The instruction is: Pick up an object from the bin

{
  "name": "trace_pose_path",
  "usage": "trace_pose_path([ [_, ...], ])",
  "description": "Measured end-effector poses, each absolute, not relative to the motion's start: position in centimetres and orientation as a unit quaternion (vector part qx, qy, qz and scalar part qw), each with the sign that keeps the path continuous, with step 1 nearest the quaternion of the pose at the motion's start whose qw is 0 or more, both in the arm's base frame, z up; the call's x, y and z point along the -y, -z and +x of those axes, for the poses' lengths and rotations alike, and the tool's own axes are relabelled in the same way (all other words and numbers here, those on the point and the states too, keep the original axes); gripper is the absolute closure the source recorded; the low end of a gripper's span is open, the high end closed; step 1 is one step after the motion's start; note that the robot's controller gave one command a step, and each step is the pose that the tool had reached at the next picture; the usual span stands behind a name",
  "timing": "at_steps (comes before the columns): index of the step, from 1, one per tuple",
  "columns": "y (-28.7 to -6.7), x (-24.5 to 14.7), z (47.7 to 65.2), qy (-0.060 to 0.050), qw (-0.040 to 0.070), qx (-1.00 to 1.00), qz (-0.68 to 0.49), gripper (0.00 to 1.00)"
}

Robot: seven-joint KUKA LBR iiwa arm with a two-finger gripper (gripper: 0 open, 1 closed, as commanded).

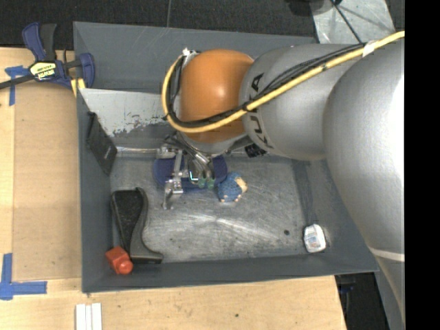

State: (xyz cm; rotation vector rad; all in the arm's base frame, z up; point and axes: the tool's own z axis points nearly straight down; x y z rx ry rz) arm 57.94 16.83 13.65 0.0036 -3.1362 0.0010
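- Camera view shows the gripper [180,183] low in the bin [206,267], under the orange cover [210,91] of the wrist. Whether it is open or closed, I cannot tell.
- Directly under and beside the gripper lies a blue thing [163,172]. Just beside the gripper, toward the view's right, lies a blue-tan thing [231,188]. I cannot say which one is the target, and I see nothing held.
- Risk: these two lie close together, so a closing may catch both. It may also push one away and take only an edge, and then the thing could slip out during the lift.
- Risk: the gripper seems very near the bin floor, so going lower may scrape the metal.
- Below-left of the gripper, apart from it, lies a black handle [130,220] with a red block [118,260] at its end. A black plate [102,147] leans further left. I judge that these are not in the way.
- A white thing [314,238] lies well apart, toward the view's lower right.
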Motion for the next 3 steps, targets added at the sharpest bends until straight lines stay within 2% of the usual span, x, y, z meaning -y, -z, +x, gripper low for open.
trace_pose_path([
  [1, -8.1, -10.7, 62.2, 0.000, -0.001, 1.000, -0.016, 0.00],
  [2, -8.1, -10.7, 62.3, 0.001, -0.002, 1.000, -0.017, 1.00],
  [3, -18.5, -12.7, 62.4, 0.001, -0.006, 1.000, -0.009, 1.00],
])
